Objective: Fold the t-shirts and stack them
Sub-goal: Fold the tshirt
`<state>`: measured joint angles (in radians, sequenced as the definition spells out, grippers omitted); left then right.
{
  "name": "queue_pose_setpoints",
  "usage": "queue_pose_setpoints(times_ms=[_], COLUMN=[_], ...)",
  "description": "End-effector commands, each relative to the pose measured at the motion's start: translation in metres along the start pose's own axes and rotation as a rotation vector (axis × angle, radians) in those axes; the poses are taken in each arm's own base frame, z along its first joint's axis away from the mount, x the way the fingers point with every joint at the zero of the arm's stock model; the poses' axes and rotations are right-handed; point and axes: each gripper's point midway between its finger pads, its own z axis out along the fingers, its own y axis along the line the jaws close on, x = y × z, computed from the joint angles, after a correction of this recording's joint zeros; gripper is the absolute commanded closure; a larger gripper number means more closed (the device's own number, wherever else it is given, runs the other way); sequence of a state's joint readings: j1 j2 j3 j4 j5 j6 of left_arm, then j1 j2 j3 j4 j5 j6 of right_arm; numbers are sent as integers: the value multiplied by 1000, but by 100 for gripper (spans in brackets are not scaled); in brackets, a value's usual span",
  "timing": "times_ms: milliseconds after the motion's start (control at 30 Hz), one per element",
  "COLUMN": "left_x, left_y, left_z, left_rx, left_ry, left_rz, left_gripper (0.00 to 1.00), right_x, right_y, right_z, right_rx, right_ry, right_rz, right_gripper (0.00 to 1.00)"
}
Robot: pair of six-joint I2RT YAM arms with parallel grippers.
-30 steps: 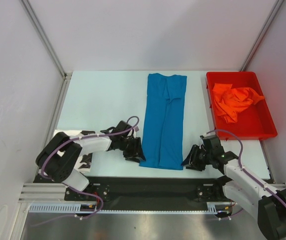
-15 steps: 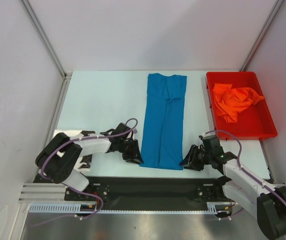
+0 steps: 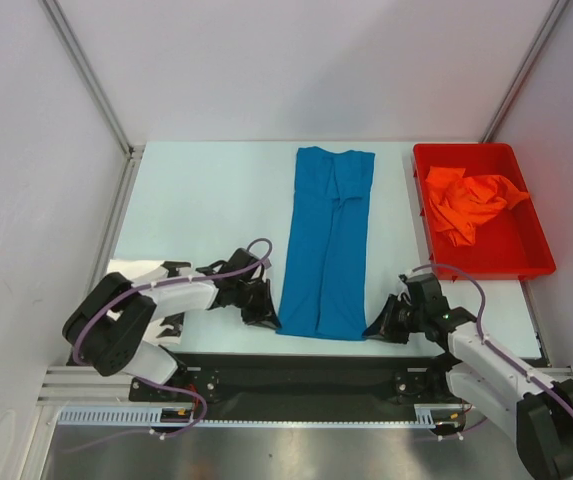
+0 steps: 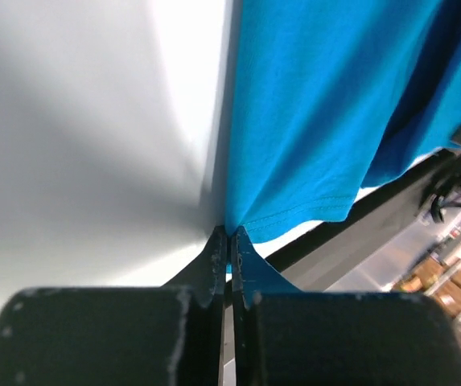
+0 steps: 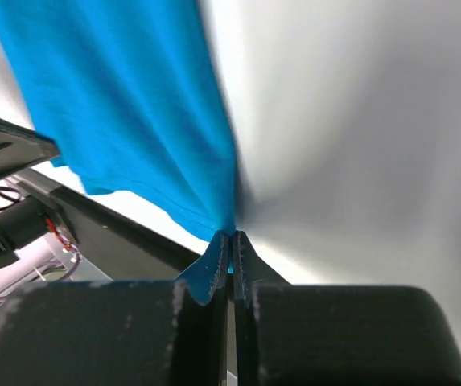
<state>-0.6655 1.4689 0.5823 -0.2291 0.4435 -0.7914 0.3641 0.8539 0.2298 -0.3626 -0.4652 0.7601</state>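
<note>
Blue t-shirt (image 3: 326,240) lies as a long narrow strip down the middle of the frame on the table (image 3: 206,200). A second ago both grippers sat just outside its lower corners; now the left gripper (image 3: 262,318) and the right gripper (image 3: 378,330) have closed, and each wrist view shows the jaws pressed together on a corner of the hem. The lower edge looks drawn slightly toward the bottom of the frame. I'd judge the grasp is made and the lengthwise fold comes next. An orange t-shirt (image 3: 471,205) sits crumpled in the red bin (image 3: 526,262) at upper right, unmoved.
</note>
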Motion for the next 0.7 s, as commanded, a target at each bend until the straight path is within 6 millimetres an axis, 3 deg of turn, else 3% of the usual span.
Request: queue_pose_setpoints(times_ms=[0,33,67,133,167,267,300,333,367,400,433,467,533,600,633,667], left_x=[-18,-34,-40,-63,-77,-116,-126,-143,-156,-165,-186,-194,-218,-237,-250,-258], left_y=[-11,-30,-35,-55,-58,-73,-74,-89,-80,-82,-92,-85,-94,-88,-94,-92], left_z=[-18,-25,-28,-35,-38,-42,-41,-48,-38,-38,-48,-35,-39,-32,-36,-37], left_rx=[-47,-26,-30,-21,-17,9,9,30,3,0,21,7,16,18,37,51], left_ry=[-69,-99,-99,-131,-151,-182,-180,-203,-187,-192,-222,-198,-220,-218,-241,-245], left_rz=[53,76,87,103,103,93,90,106,96,98,111,95,105,82,79,63], left_gripper=[100,100,100,100,100,100,100,100,100,100,100,99,100,100,100,100], right_x=[-26,-32,-46,-58,-77,-102,-122,-131,-138,-158,-166,-174,-200,-214,-234,-242], right_y=[33,36,45,46,55,58,71,75,69,81,81,78,90,87,100,100], right_z=[-15,-16,-22,-20,-26,-21,-27,-26,-16,-21,-17,-8,-8,4,-2,0], right_rx=[-68,-62,-76,-61,-76,-69,-85,-91,-64,-78,-73,-61,-84,-77,-93,-90], right_ry=[-81,-94,-126,-123,-161,-144,-177,-179,-147,-173,-164,-142,-164,-137,-166,-168], right_rz=[-38,-43,-65,-53,-54,-42,-67,-74,-54,-73,-76,-59,-68,-46,-62,-62], right_gripper=[100,100,100,100,100,100,100,100,100,100,100,100,100,100,100,100])
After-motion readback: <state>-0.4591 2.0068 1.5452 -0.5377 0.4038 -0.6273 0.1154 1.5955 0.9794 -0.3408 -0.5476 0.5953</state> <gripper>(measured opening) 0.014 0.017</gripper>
